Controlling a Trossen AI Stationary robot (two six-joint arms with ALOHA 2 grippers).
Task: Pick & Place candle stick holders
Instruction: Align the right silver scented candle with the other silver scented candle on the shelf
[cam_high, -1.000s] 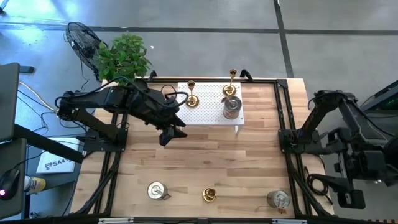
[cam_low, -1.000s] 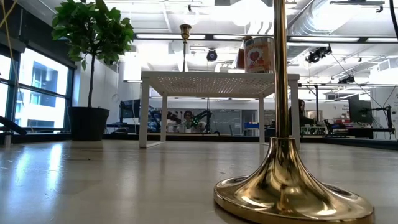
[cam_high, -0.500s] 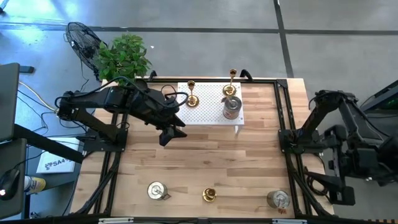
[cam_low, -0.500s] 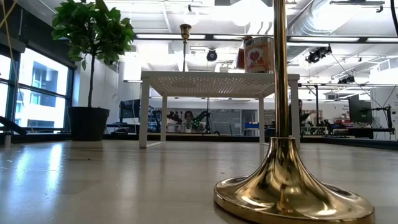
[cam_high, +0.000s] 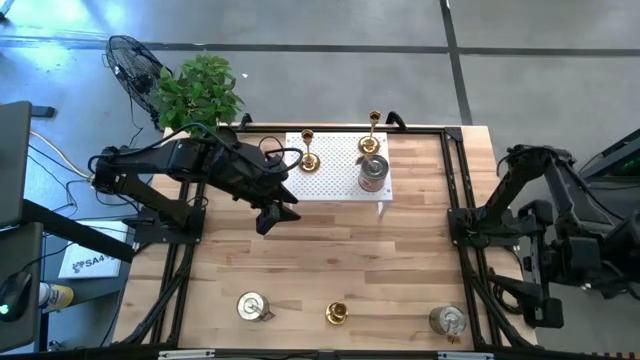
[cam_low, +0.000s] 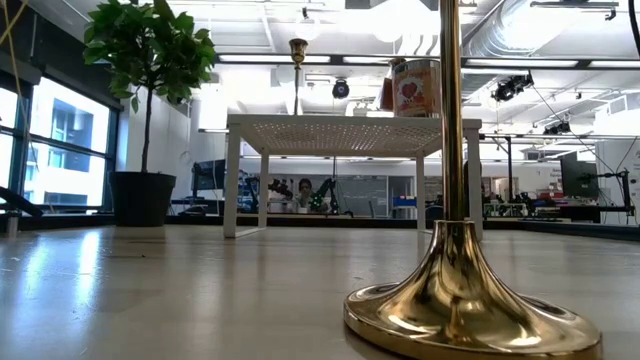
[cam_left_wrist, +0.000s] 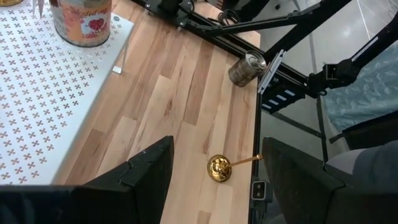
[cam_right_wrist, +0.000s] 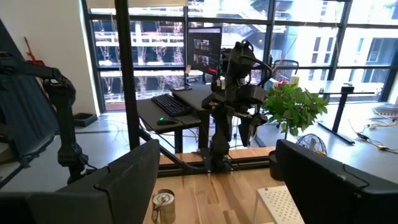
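Only my right gripper has shifted, off the table's right edge, fingers spread, empty. My left gripper hovers parted, empty, beside the white stand carrying two candle stick holders; others line the near edge.

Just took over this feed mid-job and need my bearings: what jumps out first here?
The white perforated stand at the table's far edge, carrying two gold sticks and a silver cylinder. The left pincer hangs open and empty just beside the stand's left edge, while the right arm is pulled back off the table's right side. Along the near edge sit two more cylinders with a gold stick between them.
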